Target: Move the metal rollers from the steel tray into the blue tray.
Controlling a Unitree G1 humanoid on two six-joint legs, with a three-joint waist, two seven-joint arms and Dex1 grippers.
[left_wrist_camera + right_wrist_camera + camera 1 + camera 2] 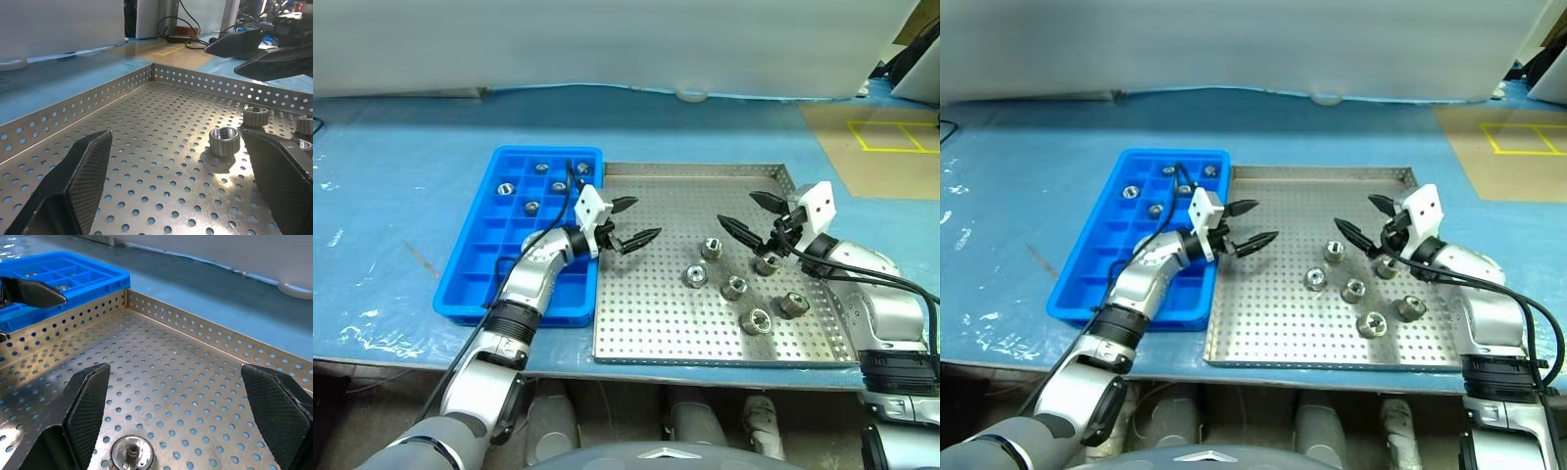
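Six metal rollers [735, 287] loose at lower right of steel tray [646, 338]; five in blue tray [470, 299], upper left. Left gripper [634, 222] and right gripper [753, 215] empty, jaws apart. Risk: rollers packed close, finger may nudge neighbour, roll it away.

Perforated floor of the steel tray [651, 304] lay below and between both pincers. Six metal rollers [734, 287] crowded the floor beneath the right pincer [754, 217]. The tray's low rim stood beyond.
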